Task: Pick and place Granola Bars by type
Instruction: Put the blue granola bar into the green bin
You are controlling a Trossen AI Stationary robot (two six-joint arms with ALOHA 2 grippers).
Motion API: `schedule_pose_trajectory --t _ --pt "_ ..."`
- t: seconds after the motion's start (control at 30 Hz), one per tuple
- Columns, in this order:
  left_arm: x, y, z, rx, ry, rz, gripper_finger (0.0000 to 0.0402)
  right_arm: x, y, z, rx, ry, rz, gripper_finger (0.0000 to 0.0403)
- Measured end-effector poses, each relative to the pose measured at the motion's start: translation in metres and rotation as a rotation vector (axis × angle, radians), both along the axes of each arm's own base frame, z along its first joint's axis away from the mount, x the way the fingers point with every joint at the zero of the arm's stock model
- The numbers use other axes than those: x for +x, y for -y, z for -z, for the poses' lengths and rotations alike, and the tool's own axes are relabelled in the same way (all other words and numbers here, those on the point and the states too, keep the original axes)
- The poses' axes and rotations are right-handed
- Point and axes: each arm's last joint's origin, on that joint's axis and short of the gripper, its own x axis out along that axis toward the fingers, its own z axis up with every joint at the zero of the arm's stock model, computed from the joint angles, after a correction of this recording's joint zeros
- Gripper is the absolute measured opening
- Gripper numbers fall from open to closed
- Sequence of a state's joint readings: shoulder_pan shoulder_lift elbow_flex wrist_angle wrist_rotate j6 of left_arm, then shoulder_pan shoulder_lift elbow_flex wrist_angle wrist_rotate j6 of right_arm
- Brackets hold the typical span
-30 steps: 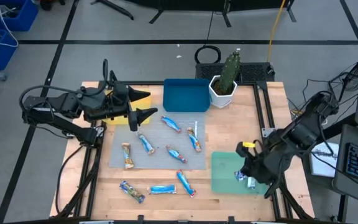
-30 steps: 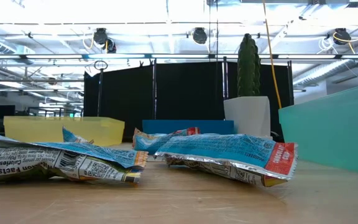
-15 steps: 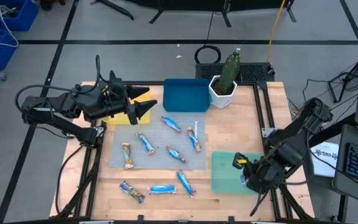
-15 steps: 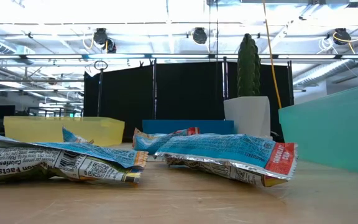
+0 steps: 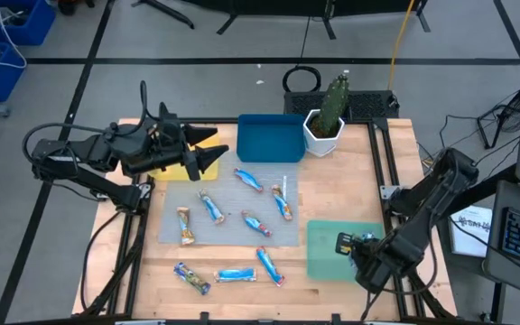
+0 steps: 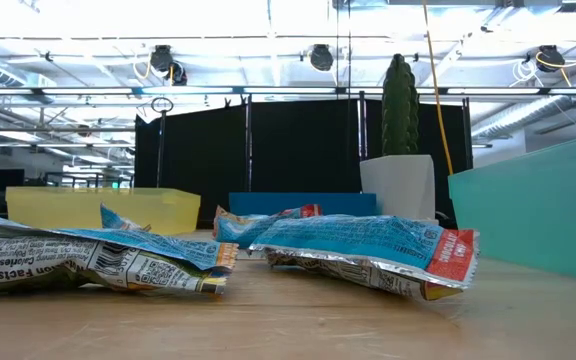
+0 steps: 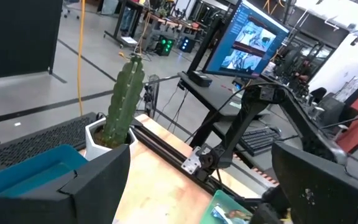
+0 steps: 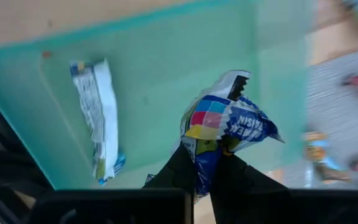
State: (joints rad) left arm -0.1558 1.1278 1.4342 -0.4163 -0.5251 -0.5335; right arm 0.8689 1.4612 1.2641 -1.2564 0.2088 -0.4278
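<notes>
floor: grey, black lines (image 5: 242, 36) | backdrop: black curtain (image 6: 298, 150) | ceiling lights (image 6: 298, 20)

high: straight down over the wooden desk (image 5: 332, 190)
low: desk-level, facing the room
shared: tall green cactus in white pot (image 5: 326, 116) (image 6: 398, 140) (image 7: 118, 109)

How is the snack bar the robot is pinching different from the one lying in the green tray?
The pinched multicoloured wrapped bar hangs crumpled in the shut right gripper, above the flat green tray; the white-and-blue wrapped bar lies flat inside the tray, untouched. The pinched bar shows bright colour squares; the lying one looks mostly white. Both have shiny wrappers.
</notes>
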Motion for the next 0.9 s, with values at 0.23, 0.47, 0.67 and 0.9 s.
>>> schedule_pose_trajectory --t 0.23,0.47,0.67,0.9 --pt "0.0 0.0 0.0 0.0 -0.002 0.001 0.039 -0.007 -0.002 0.032 0.027 -0.014 0.001 0.0012" --pt "0.0 0.0 0.001 0.005 -0.009 0.002 0.039 -0.014 -0.002 0.053 0.0 0.006 -0.062 0.0012" --pt "0.0 0.0 0.001 0.005 -0.01 0.005 0.039 -0.02 0.003 0.072 -0.063 0.021 -0.112 0.0011" --pt "0.0 0.001 0.001 0.005 -0.012 0.009 0.039 -0.027 0.004 0.086 -0.059 0.022 -0.118 0.0011"
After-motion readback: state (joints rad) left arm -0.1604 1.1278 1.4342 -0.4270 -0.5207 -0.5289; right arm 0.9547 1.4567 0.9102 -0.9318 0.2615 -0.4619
